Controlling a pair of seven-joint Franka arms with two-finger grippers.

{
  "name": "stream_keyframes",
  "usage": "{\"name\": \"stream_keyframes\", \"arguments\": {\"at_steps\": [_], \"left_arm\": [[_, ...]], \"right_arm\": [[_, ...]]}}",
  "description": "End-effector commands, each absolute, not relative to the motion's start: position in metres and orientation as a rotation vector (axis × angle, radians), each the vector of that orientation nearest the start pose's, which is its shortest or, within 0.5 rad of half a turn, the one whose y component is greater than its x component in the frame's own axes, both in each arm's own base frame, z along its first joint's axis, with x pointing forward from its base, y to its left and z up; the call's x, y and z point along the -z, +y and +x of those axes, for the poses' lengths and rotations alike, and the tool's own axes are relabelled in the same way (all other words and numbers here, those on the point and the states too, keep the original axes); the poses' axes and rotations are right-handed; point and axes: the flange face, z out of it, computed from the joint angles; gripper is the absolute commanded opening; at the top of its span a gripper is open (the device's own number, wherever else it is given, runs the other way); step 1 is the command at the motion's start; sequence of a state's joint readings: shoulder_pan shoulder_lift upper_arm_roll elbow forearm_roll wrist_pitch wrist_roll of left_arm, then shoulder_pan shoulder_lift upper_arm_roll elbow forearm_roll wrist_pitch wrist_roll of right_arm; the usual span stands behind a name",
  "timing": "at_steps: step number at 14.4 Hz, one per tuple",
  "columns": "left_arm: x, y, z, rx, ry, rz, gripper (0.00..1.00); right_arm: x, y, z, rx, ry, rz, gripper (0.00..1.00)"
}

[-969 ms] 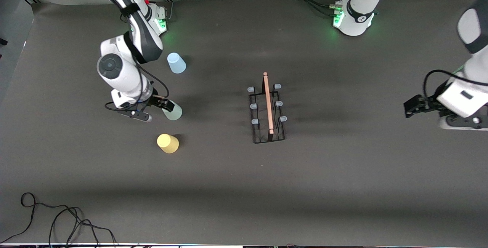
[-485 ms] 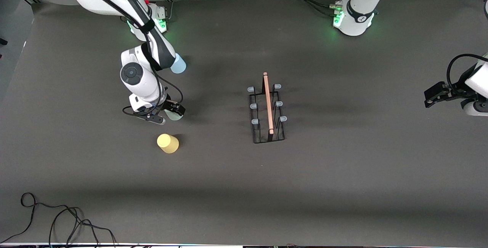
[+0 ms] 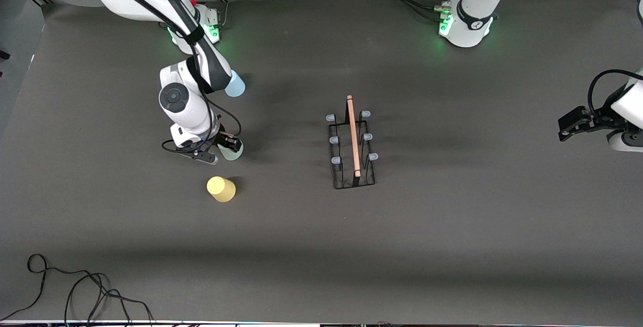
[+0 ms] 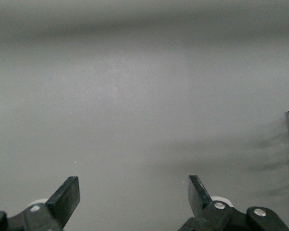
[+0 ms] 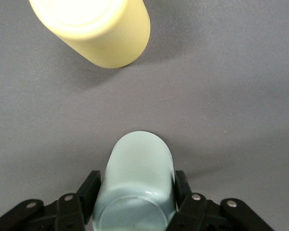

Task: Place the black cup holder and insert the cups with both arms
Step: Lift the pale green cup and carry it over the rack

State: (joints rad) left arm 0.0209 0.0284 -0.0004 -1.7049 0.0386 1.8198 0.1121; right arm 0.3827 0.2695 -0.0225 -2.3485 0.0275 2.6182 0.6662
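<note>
The right gripper (image 3: 227,147) pinches the pale green cup (image 5: 136,185), with the black cup holder (image 3: 353,146) lying toward the left arm's end, its handle running toward the camera.

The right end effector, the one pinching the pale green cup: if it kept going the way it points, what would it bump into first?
Probably the table. The right end effector, shut on the pale green cup, points almost straight down at it; depth is uncertain.
</note>
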Motion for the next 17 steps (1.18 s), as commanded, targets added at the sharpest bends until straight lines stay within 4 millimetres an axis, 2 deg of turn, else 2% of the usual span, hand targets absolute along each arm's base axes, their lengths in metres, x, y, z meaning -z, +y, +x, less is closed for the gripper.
{"name": "stream_keyframes", "arguments": {"at_steps": [1, 4, 5, 8, 10, 12, 17], "left_arm": [[-0.573, 0.014, 0.580, 0.128, 0.180, -3.087, 1.00], [-0.576, 0.013, 0.580, 0.136, 0.183, -3.094, 1.00], [-0.582, 0.012, 0.580, 0.143, 0.177, -3.107, 1.00], [-0.601, 0.007, 0.580, 0.093, 0.183, -3.128, 1.00], [-0.600, 0.003, 0.578, 0.071, 0.190, -3.126, 1.00], [-0.600, 0.003, 0.577, 0.073, 0.194, -3.117, 1.00], [-0.605, 0.004, 0.580, 0.132, 0.194, -3.109, 1.00]], "right_arm": [[-0.252, 0.185, 0.484, 0.018, 0.543, -3.076, 0.00], [-0.309, 0.191, 0.494, -0.019, 0.542, -3.082, 0.00], [-0.329, 0.196, 0.498, -0.033, 0.590, -3.077, 0.00], [-0.379, 0.242, 0.511, -0.041, 0.667, -3.063, 0.00], [-0.400, 0.273, 0.518, -0.063, 0.754, -2.972, 0.00], [-0.409, 0.303, 0.521, -0.068, 0.806, -2.921, 0.00], [-0.396, 0.416, 0.518, -0.060, 0.954, -2.858, 0.00]]}}
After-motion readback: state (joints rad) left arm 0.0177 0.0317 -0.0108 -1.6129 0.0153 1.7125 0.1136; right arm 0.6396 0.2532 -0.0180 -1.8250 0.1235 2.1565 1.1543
